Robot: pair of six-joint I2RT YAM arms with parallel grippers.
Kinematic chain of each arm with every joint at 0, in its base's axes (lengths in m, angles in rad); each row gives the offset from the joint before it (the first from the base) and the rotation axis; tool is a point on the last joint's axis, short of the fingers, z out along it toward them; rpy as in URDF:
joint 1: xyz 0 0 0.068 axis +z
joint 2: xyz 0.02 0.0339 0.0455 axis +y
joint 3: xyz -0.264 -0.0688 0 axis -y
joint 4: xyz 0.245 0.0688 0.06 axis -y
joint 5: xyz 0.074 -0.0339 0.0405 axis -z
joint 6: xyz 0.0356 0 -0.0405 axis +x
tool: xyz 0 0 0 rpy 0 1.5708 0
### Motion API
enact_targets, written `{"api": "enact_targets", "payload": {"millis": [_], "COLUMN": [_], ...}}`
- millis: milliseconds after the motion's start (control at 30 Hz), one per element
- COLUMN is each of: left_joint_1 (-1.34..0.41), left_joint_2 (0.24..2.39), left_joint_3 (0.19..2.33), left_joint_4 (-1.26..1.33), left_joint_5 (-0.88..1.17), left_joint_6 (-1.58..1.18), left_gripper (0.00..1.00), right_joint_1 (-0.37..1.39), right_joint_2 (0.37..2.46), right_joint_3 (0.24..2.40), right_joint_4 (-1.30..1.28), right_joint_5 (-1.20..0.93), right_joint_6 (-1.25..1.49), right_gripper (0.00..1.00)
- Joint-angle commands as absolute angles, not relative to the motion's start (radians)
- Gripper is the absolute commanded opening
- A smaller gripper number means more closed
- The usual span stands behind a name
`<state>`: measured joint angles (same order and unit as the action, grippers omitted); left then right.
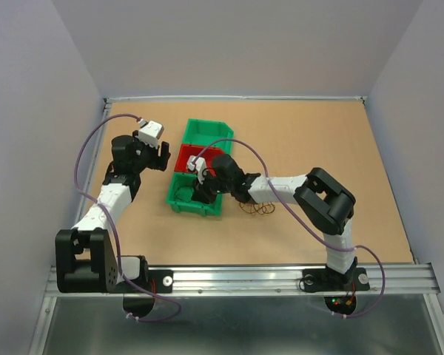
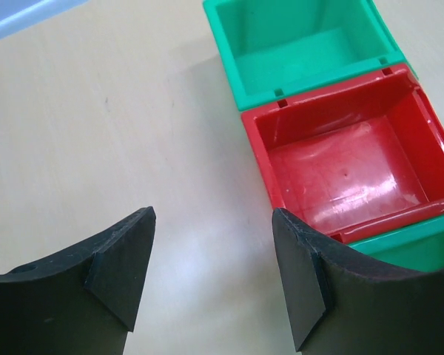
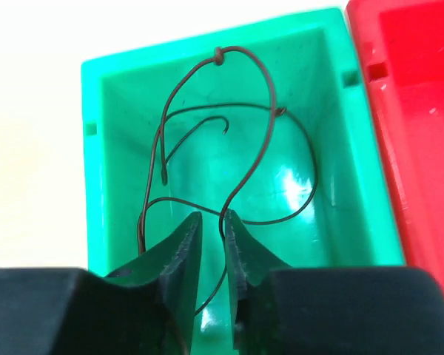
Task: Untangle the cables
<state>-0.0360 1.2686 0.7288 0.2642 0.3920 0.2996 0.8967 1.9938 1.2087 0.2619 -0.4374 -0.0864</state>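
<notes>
Got the dark wire (image 3: 219, 53) curled in the green bin (image 3: 95, 185) mid-frame, one strand through the barely-parted right pincer (image 3: 212, 216) — might snag and drag out on lifting. Got left pincer (image 2: 212, 222) spread, empty.

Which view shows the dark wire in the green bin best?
Right wrist: the dark wire loops clearly across the green bin. Top external shows only a faint dark curl there; left wrist shows none of it.

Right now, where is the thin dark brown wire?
Right wrist view: the wire loops inside the green plastic bin beside the red bin, running through the right gripper.
</notes>
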Motion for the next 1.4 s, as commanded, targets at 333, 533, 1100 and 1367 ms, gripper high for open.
{"api": "enact_targets", "payload": {"millis": [333, 533, 1100, 1367], "left_joint_1": [-0.008, -0.008, -0.008, -0.242], "left_joint_2": [1.101, 1.072, 0.930, 0.962], "left_joint_3": [0.718, 0.690, 0.517, 0.617], "left_joint_4": [0.284, 0.325, 0.572, 0.456], "left_joint_5": [0.500, 0.482, 0.688, 0.765], "left_joint_6": [0.236, 0.247, 0.330, 0.475], "left_gripper": [0.80, 0.80, 0.99, 0.99], "right_joint_1": [0.894, 0.865, 0.854, 0.847], "right_joint_2": [1.904, 1.835, 1.382, 1.134], "right_joint_3": [1.276, 1.286, 1.117, 0.735], "right_joint_4": [0.267, 0.261, 0.077, 0.106], "right_joint_5": [-0.181, -0.199, 0.368, 0.520], "right_joint_6": [-0.210, -0.207, 0.027, 0.187], "right_gripper": [0.62, 0.89, 0.94, 0.92]}}
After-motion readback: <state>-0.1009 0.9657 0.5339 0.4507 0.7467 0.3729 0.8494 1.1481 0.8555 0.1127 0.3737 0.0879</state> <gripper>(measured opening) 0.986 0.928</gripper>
